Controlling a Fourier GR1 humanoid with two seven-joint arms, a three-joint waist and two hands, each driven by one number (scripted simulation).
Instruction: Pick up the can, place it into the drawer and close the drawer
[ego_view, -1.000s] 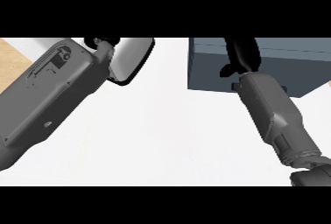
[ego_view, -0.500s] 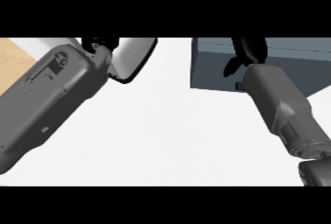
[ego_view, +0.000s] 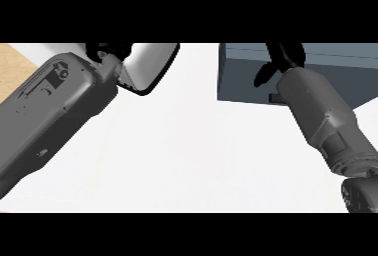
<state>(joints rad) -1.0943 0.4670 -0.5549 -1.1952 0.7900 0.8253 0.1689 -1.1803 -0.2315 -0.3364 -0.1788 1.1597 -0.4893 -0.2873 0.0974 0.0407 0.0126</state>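
Note:
No can shows anywhere in the head view. The grey-blue drawer (ego_view: 244, 75) sits at the upper right of the white counter. My right hand (ego_view: 279, 59) lies over the drawer's top, its fingers stretched away from me and the thumb hanging apart, with nothing seen in it; the view's upper edge cuts off the fingertips. My left hand (ego_view: 105, 51) is at the upper left, mostly hidden behind its thick forearm and cut by the edge.
A white plate with a dark rim (ego_view: 151, 65) lies just right of my left hand at the top. The counter (ego_view: 192, 150) is white; a wooden strip (ego_view: 15, 57) shows at the far left.
My right forearm has slid farther forward and a little to the right over the drawer. The left arm has hardly moved.

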